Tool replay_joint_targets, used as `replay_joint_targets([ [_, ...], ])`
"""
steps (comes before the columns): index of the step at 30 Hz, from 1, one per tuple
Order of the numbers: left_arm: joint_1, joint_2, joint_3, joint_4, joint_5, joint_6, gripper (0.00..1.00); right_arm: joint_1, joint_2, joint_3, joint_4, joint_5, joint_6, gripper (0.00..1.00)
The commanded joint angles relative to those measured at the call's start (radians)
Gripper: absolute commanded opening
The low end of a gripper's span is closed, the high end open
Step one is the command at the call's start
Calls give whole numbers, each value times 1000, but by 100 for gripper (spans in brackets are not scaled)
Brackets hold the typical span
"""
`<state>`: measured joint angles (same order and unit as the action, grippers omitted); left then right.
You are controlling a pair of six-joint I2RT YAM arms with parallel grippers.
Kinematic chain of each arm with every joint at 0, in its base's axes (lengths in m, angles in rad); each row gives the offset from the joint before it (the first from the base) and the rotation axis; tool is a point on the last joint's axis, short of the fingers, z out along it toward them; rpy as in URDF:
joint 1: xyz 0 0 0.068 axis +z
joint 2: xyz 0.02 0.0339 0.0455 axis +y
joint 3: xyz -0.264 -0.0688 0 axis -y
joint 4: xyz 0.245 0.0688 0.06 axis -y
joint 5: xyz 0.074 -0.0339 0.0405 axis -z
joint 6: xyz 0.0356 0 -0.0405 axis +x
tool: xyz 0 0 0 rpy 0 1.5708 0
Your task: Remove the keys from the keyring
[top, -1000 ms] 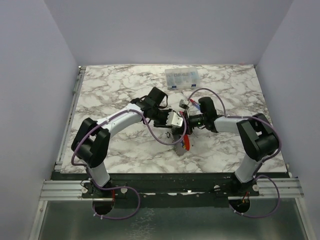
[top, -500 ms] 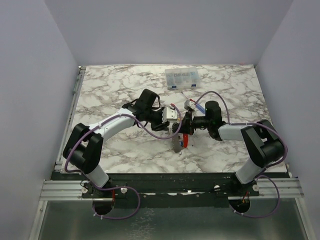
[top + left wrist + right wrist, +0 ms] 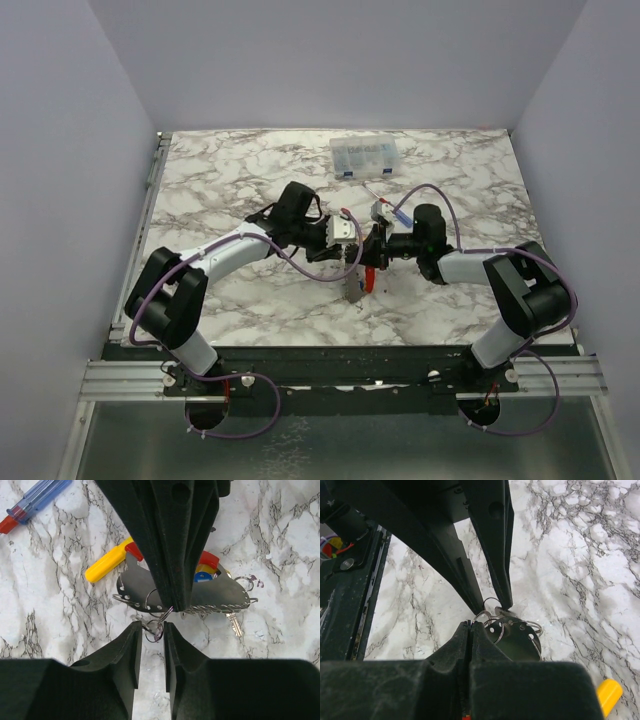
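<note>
Evidently the step in hand is singling one small ring out of the bunch while the keyring is held steady.

The right gripper [image 3: 469, 628] is clamped on a wire ring at the edge of the silvery-grey plate of the keyring [image 3: 225, 594], whose red band shows just behind its fingers. The left gripper [image 3: 152, 630] stands narrow just under that hold, with a small split ring [image 3: 150, 628] between its fingertips. Whether the pads bite it cannot be told. The keys [image 3: 234, 625] hang below the plate, off to one side of the left fingertips. The next move likely calls for a firm pinch on the thin ring, then a steady pull away from the right gripper's hold. The wire looks thin enough to slip out.
</note>
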<state>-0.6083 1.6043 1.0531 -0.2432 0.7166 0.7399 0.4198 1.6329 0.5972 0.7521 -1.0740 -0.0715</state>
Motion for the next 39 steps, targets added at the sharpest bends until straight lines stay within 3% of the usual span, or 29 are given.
replay_joint_targets([
  [1, -19, -26, -22, 35, 49, 22, 25, 6, -24, -9, 65, 13, -6, 1],
  [6, -32, -10, -27, 38, 41, 25, 13, 5, -26, -11, 83, 12, 5, 1],
  [9, -41, -10, -35, 43, 28, 38, 12, 7, -27, -13, 92, 11, 13, 1],
  [18, -61, -6, -41, 79, 15, -2, 20, 6, -26, -26, 131, 11, 28, 1],
  [20, -62, -5, -39, 91, 10, -20, 15, 7, -29, -30, 135, 11, 30, 1],
  [23, -61, -9, -30, 99, -4, -47, 1, 6, -32, -34, 131, 7, 31, 1],
  [27, -79, -45, -26, 98, -90, -21, 0, 6, -30, 45, -117, -22, -49, 2],
  [32, -145, -104, -67, 98, -220, 144, 0, 2, 10, 213, -520, -39, -111, 21],
  [36, -167, -119, -87, 98, -273, 214, 0, -4, 1, 241, -616, -69, -77, 35],
  [39, -183, -130, -102, 101, -297, 274, 0, -5, 8, 260, -655, -82, -61, 38],
])
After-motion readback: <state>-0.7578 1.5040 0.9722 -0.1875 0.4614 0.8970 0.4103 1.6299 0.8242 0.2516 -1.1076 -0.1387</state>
